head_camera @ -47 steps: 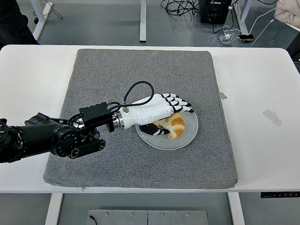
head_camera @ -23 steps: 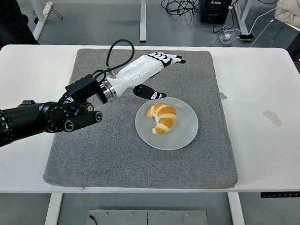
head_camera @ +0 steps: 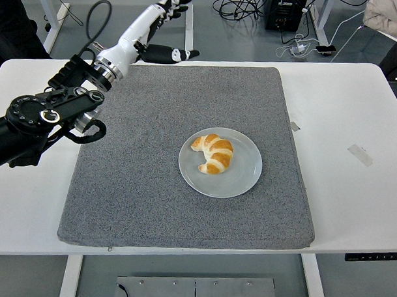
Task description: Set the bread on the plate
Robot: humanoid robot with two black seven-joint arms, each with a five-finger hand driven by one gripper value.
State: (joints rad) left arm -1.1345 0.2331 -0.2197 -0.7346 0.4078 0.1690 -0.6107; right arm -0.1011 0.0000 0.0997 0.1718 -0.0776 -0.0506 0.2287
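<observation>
Croissant [head_camera: 213, 153] lying on the grey plate [head_camera: 240, 179], plate on the grey mat [head_camera: 132, 185] covering the white surface [head_camera: 353, 193], my left hand [head_camera: 157, 17] raised beyond the mat's far-left corner, fingers spread, holding nothing.

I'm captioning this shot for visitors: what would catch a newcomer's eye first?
Probably the golden croissant, lying alone on a pale plate near the middle of a grey mat on the white table. Next, the robot's left hand, white with black fingertips, raised with fingers spread and empty beyond the mat's far left corner.
</observation>
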